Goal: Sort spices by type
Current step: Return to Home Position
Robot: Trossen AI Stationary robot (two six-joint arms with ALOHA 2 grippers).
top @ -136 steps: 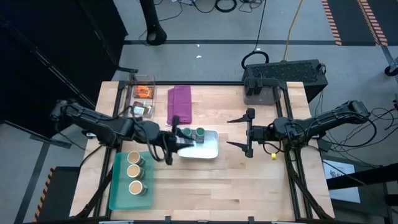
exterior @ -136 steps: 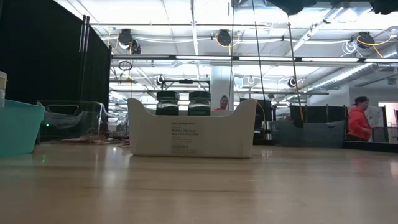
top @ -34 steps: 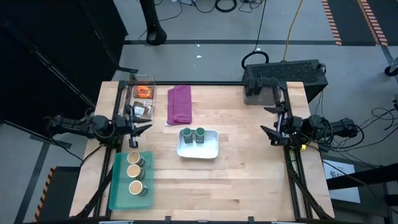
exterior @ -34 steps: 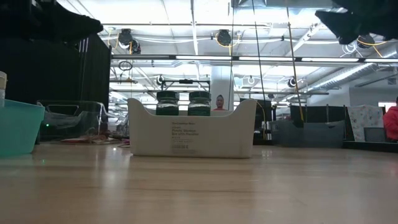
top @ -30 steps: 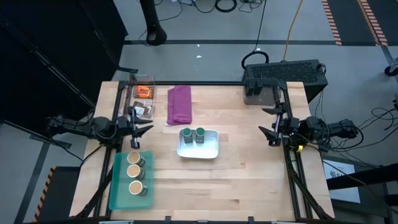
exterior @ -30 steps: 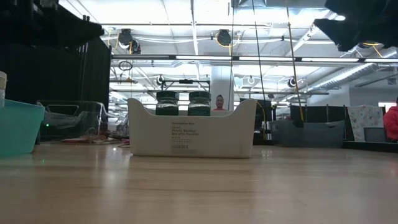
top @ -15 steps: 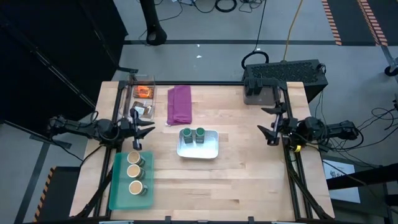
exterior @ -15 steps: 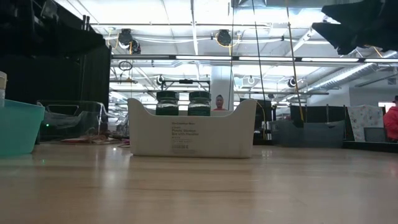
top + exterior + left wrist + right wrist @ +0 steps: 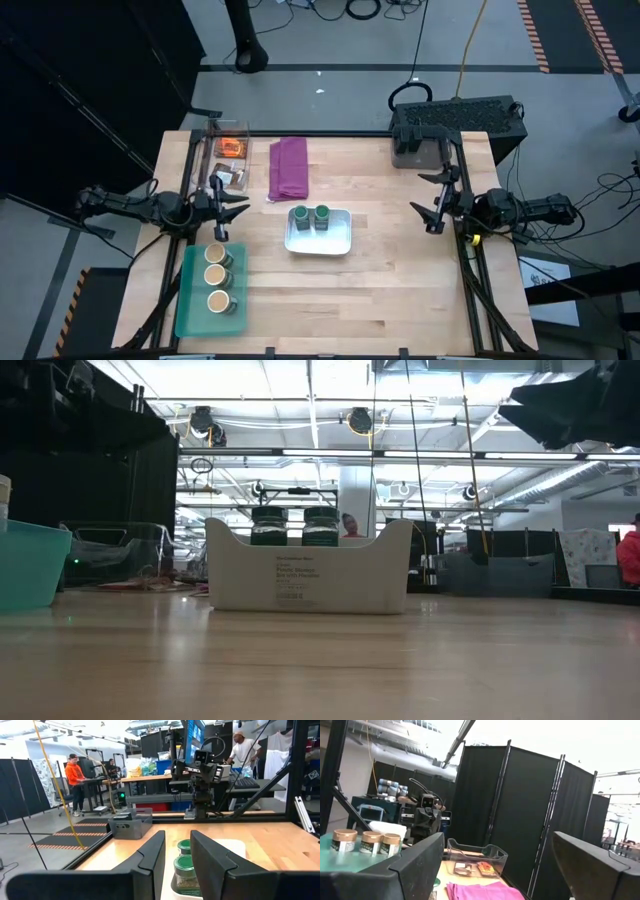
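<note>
Evidently both claws were empty. The left gripper (image 9: 226, 208), fingers slightly apart, had the two green-lidded jars (image 9: 309, 215) straight ahead in the white bin (image 9: 337, 241). The three tan-lidded jars (image 9: 215, 277) sat just beside it in the teal bin (image 9: 189, 302), and the orange packet (image 9: 232, 147) and brown packet (image 9: 229, 178) on its other side. The right gripper (image 9: 428, 205), spread wide, faced it from well beyond the white bin. Nothing looked unsorted, and both arms had already withdrawn.

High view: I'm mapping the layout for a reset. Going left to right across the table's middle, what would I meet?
Left gripper → white bin holding two green-lidded jars → right gripper.
</note>
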